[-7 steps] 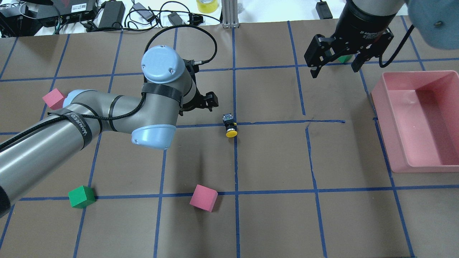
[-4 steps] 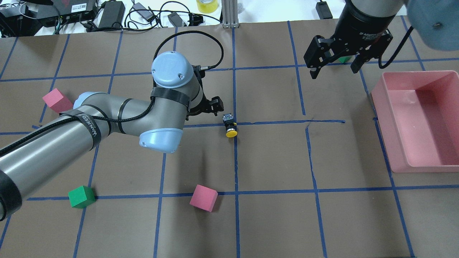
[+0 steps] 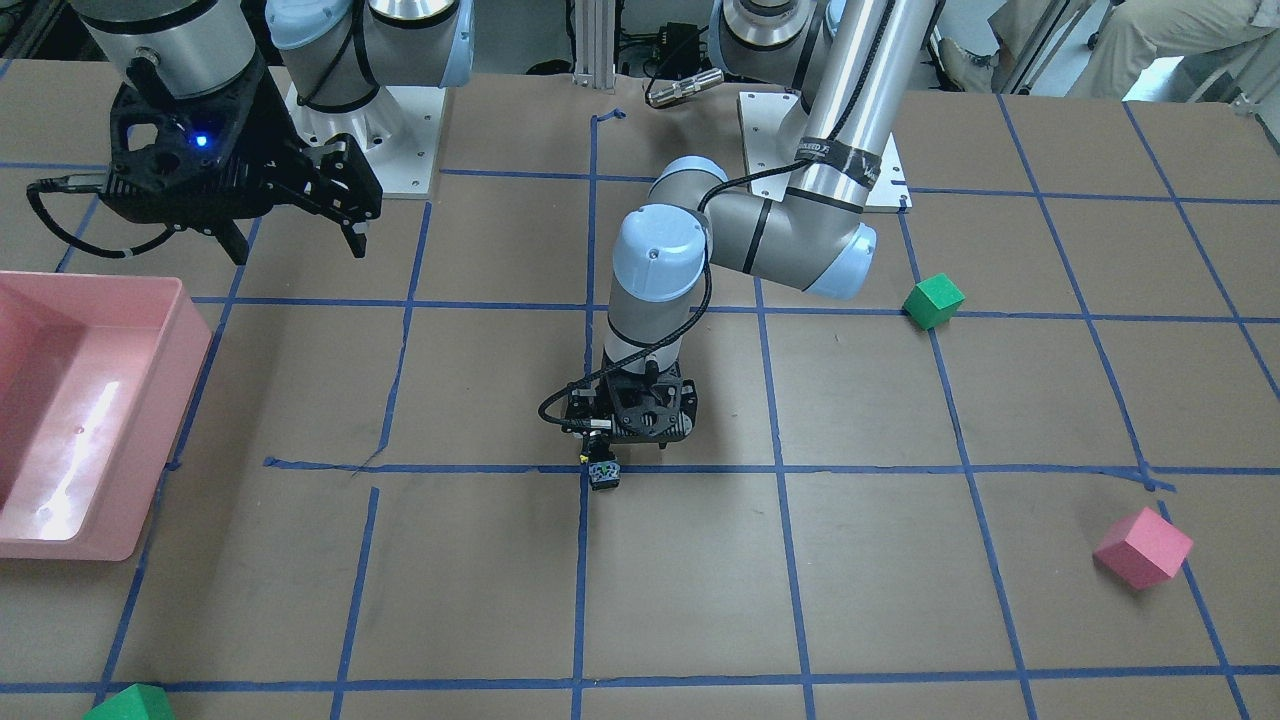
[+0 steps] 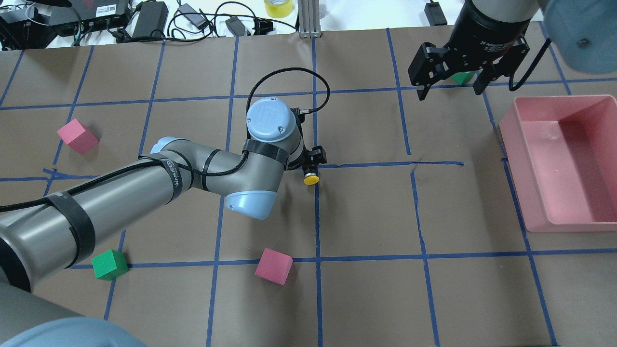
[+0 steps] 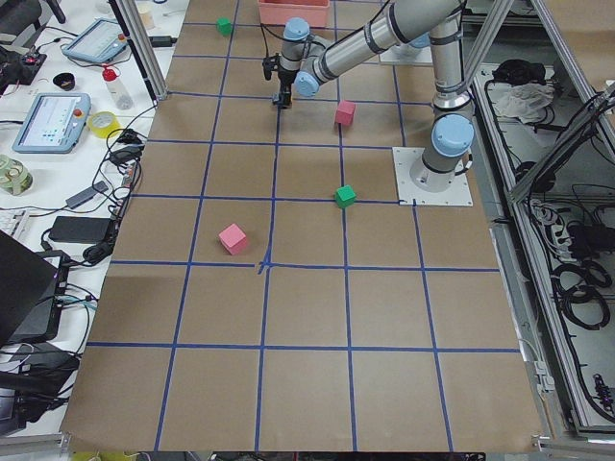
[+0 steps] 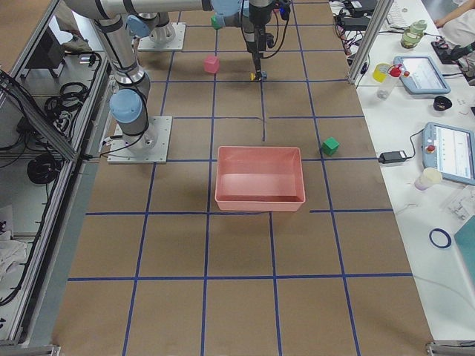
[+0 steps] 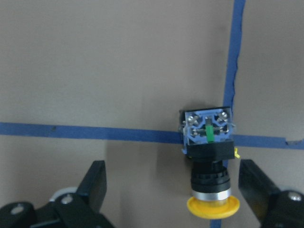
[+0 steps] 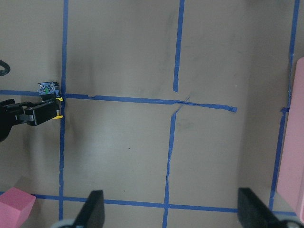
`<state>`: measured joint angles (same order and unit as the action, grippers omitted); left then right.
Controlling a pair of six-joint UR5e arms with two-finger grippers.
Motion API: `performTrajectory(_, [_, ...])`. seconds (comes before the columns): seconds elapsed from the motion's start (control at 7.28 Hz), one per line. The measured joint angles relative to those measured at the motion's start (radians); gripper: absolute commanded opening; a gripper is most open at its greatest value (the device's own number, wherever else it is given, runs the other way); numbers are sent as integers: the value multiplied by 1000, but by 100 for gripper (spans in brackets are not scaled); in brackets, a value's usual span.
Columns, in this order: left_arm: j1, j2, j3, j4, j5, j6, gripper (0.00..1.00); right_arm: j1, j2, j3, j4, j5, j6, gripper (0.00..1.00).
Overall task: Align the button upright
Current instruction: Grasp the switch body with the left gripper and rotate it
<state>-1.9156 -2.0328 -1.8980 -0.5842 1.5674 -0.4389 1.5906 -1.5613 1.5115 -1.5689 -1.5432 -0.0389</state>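
The button (image 4: 311, 179) lies on its side at the table's middle, on the crossing of two blue tape lines. Its yellow cap points toward the robot and its blue-and-black base block (image 7: 208, 128) points away. My left gripper (image 4: 309, 163) is open right over it. In the left wrist view the fingers (image 7: 96, 183) stand on either side of the cap (image 7: 213, 207), touching nothing, and the button is nearer the right-hand finger. The button also shows in the front view (image 3: 603, 474) below the left gripper (image 3: 625, 448). My right gripper (image 4: 449, 89) is open and empty, high at the far right.
A pink bin (image 4: 512, 140) stands at the right edge. Pink cubes (image 4: 77, 136) (image 4: 274, 266) and a green cube (image 4: 110, 264) lie on the left half. Another green cube (image 4: 464, 77) lies behind the right gripper. Cables and power bricks line the far edge.
My left arm has swung right, carrying the open gripper from beside the button to over it. The button has not moved. The right gripper has barely shifted.
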Motion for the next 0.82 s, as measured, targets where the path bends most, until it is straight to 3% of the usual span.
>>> performTrajectory(0.14, [-2,-13,1,8,-9,-5,93,1,-1,0,0,0,14,100])
performTrajectory(0.27, [-3,-24,1,15,-37,-24,79,1,-1,1,0,-1,20,100])
performTrajectory(0.41, [-3,-30,2,19,-69,-54,56,2,-1,1,0,-1,21,100])
performTrajectory(0.55, [-3,-33,2,18,-82,-67,12,2,-1,2,0,-1,22,100])
performTrajectory(0.69, [-3,-35,2,15,-88,-65,0,2,-2,5,0,-1,22,100])
performTrajectory(0.82, [-3,-35,2,11,-89,-59,0,2,-2,11,0,-1,21,100])
